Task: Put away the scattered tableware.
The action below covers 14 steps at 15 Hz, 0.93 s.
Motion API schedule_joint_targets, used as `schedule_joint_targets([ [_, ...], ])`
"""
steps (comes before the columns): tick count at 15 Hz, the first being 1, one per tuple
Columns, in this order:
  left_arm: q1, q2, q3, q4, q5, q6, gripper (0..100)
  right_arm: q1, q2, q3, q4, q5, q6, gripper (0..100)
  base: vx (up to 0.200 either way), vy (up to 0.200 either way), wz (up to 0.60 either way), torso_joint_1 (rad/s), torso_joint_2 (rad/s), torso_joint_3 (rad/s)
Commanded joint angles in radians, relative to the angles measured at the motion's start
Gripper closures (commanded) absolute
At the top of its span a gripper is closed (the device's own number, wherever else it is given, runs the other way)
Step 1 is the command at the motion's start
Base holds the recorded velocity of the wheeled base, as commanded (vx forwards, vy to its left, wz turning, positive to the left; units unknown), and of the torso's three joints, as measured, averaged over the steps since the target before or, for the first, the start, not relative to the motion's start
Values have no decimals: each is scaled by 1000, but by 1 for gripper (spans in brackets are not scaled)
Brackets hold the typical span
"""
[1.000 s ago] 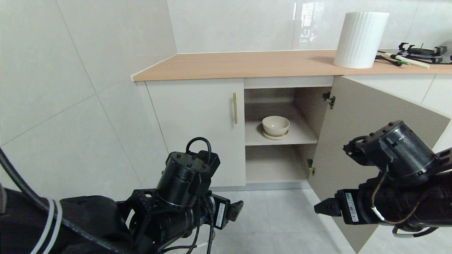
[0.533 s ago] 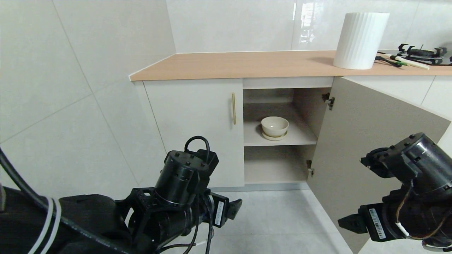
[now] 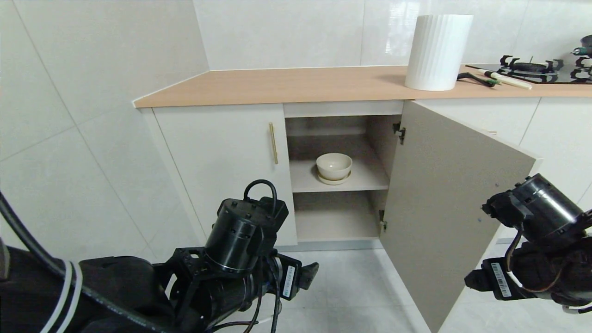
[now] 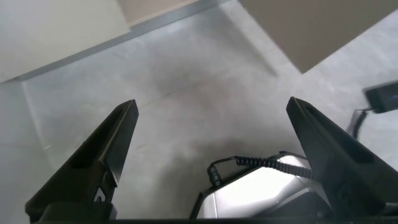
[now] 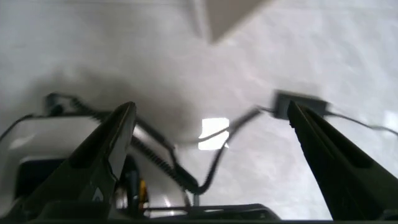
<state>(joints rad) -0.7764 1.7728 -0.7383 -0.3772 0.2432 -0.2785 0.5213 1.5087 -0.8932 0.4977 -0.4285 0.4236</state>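
left claw (image 4: 211, 106): jaws wide, nothing between them; low over the floor (image 3: 351, 286), in front of the cabinet (image 3: 222, 152), on its closed-door side
right claw (image 5: 210, 106): jaws wide, holding nothing; low over the floor, in front of the cabinet, near the free edge of its open door (image 3: 444, 203)
cabinet: left door shut, with a slim vertical handle (image 3: 274, 143); right door swung out toward the robot; two levels visible inside
bowl (image 3: 334, 165): inside the cabinet, upright on a saucer (image 3: 333, 179) on the upper shelf (image 3: 365, 178), roughly centred; well apart from both claws
lower level of cabinet: bare surface in view
table (image 3: 296, 85): wood-tone top over the cabinet
canister (image 3: 438, 45): white, ribbed, upright on the table, above the cabinet's open-door side
utensils (image 3: 495, 78): lying on the table just beyond the canister, away from the cabinet opening
hob (image 3: 532, 69): furthest along the table from the cabinet
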Motion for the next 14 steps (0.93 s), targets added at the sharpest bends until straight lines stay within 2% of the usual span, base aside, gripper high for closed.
schedule_joint_targets([
  [1,0,4,0,0,1,-1,0,-66,36,-13,4,-3,-14,0,0,-200,0,2,7,7],
  [4,0,4,0,0,-1,-1,0,-118,41,-13,22,-29,-52,0,0,-200,0,1,-4,4],
  [11,0,-4,0,0,-1,-1,0,-307,176,-105,4,-81,-77,0,0,0,0,0,0,0],
  [14,0,-12,0,0,-1,-1,0,-348,209,-118,-108,-81,-77,0,0,0,0,0,0,0],
])
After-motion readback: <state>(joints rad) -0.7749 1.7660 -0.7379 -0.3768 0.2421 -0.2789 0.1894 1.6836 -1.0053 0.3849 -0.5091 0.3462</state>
